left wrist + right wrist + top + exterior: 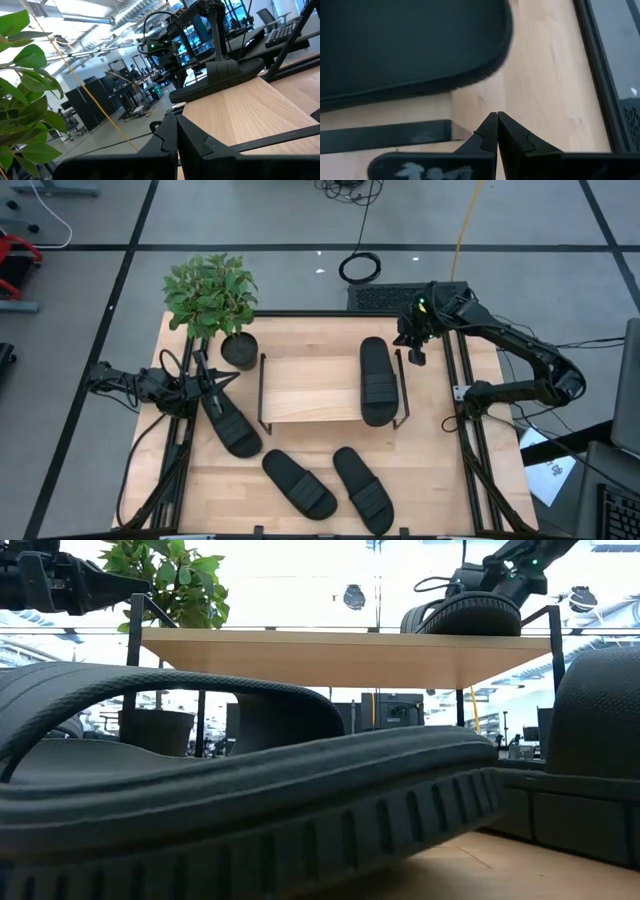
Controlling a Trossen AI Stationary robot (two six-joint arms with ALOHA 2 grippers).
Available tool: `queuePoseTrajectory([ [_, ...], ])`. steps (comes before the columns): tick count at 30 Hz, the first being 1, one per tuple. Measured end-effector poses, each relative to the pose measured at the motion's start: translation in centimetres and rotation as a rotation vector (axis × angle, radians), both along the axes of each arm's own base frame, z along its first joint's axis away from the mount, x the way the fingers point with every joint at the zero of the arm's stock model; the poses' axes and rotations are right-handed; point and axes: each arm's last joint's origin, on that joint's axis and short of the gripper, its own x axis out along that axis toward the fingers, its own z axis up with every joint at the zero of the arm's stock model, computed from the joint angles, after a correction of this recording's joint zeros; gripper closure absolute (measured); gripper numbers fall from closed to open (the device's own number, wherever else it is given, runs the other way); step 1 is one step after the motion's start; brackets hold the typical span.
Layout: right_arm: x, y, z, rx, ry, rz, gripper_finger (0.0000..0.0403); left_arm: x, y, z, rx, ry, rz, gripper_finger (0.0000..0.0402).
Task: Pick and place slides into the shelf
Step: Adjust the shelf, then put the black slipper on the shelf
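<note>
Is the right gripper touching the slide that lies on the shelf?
Apart. In the high view the right gripper is beside the shelf, with bare wood between it and the slide.

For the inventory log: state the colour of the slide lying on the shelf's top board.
Black, best seen in the high view: the ribbed rubbery slide sandal on the light wooden shelf.

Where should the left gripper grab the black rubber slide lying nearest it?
Judging from above: take the wide ribbed strap of the leftmost black slide, coming straight down. It lies flat, sole down, angled beside the left gripper; the raised strap gives closing fingers an edge.
</note>
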Motion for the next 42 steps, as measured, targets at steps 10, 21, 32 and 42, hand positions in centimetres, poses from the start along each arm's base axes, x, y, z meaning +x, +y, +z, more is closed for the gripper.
queuePoseTrajectory([
  [10,0.1,1.2,-0.4,0.048,0.065,0.059,0.0403,0.0,0.0,0.0,-0.001,0.000,0.000,0.0401],
  [21,0.5,1.3,-0.1,-0.002,0.062,0.026,0.0403,0.0,0.0,0.0,-0.008,-0.001,-0.001,0.0401],
  [32,-3.4,4.5,5.6,-0.276,-0.140,-0.079,0.0403,0.0,0.0,0.0,-0.008,-0.001,-0.001,0.0401],
  [42,-9.9,11.7,8.1,-0.173,-0.453,0.023,0.0403,0.0,0.0,-0.2,-0.020,0.018,-0.004,0.0401],
])
